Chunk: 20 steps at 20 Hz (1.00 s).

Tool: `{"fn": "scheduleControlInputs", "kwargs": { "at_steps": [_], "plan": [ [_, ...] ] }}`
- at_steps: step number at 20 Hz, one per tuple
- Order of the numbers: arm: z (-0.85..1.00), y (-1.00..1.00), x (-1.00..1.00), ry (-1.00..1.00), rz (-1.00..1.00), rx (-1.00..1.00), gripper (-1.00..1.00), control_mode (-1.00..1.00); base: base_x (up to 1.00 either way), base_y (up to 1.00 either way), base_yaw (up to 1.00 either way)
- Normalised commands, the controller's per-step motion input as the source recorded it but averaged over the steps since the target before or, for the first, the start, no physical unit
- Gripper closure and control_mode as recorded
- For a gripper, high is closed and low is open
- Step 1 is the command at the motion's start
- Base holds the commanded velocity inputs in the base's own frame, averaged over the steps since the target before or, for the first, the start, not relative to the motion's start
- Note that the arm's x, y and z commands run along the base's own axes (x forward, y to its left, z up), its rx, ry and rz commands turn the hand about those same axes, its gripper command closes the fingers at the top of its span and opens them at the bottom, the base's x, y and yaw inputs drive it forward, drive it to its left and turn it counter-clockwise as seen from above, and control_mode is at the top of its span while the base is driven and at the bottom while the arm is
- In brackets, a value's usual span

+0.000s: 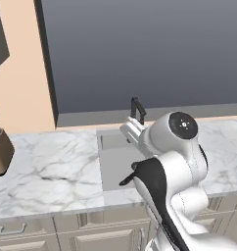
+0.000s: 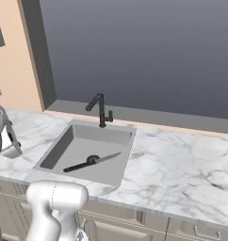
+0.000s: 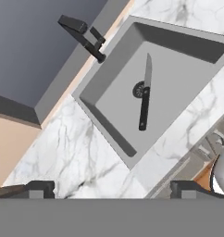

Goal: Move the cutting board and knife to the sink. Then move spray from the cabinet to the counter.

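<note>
one knife [image 3: 145, 92] is lying in one sink [image 3: 192, 44], one black faucet [image 3: 81, 34] is standing behind it, and one marble counter [image 2: 182, 164] is running around them.

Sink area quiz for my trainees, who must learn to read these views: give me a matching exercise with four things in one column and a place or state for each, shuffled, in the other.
Things:
1. knife
2. faucet
3. tool
4. counter

Places or states:
A. open, above the sink and looking down at it
B. lying flat in the basin, across the drain
C. white marble with grey veins around the basin
D. black, upright at the basin's back edge

Pairs: 1-B, 2-D, 3-A, 4-C
</note>
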Motion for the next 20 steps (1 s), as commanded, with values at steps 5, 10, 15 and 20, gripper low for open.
{"fn": "scheduleControlInputs", "kwargs": {
  "at_steps": [5,10,15,20],
  "plan": [
    [-0.12,-0.06,-0.25,-0.01,0.04,-0.01,-1.0,1.0,-0.51,0.0,0.1],
    [0.0,0.0,0.0,0.0,0.0,0.0,-1.0,1.0,-0.96,0.32,0.32],
    [0.0,0.0,0.0,0.0,0.0,0.0,-1.0,1.0,-0.85,0.9,0.51],
    [0.0,0.0,0.0,0.0,0.0,0.0,-1.0,1.0,-0.43,1.0,0.63]
  ]
}}
